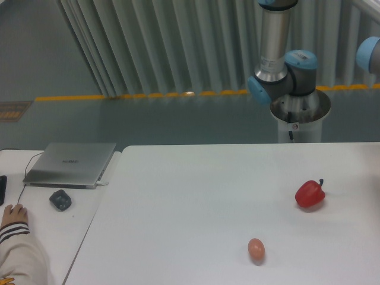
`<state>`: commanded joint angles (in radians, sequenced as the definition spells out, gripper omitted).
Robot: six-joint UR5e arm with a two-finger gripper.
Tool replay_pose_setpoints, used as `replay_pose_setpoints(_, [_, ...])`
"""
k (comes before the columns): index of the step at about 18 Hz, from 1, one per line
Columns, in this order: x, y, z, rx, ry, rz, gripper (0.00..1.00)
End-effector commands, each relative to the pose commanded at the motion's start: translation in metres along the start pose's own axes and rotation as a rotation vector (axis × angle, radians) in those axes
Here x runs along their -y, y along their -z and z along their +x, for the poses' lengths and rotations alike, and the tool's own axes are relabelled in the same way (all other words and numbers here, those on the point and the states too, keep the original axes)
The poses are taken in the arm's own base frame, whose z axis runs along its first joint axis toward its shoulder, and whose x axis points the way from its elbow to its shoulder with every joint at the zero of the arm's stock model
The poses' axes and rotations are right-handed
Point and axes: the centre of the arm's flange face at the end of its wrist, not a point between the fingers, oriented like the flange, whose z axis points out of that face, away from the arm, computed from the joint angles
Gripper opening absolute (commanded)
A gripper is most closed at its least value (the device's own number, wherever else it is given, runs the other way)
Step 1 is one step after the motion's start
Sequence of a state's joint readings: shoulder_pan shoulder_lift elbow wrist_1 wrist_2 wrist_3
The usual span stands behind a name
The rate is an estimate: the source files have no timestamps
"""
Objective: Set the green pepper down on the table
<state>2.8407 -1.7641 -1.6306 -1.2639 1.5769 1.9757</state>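
The green pepper does not show anywhere in this view. The large white table [196, 196] fills the lower right of the frame. Behind its far edge the arm's base column and blue-capped joints [285, 77] rise out of the top of the frame. The gripper itself is out of view, so what it holds, if anything, cannot be seen.
A red bell pepper [310, 194] lies on the table at the right, and a small tan egg [256, 249] sits nearer the front. On the narrower desk at left are a closed laptop [71, 164], a dark mouse [60, 199] and a person's hand [13, 215].
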Motion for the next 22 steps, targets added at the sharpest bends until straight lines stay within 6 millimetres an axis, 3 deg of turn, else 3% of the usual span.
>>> replay_pose_setpoints(4, [-0.03, -0.002, 0.005, 0.017, 0.071, 0.041, 1.0])
replay_pose_setpoints(8, [-0.035, -0.004, -0.003, 0.025, 0.077, 0.045, 1.0])
replay_pose_setpoints(18, [-0.043, -0.014, -0.071, 0.187, 0.114, 0.052, 1.0])
replay_pose_setpoints(22, [-0.046, -0.042, -0.092, 0.215, 0.112, 0.046, 1.0])
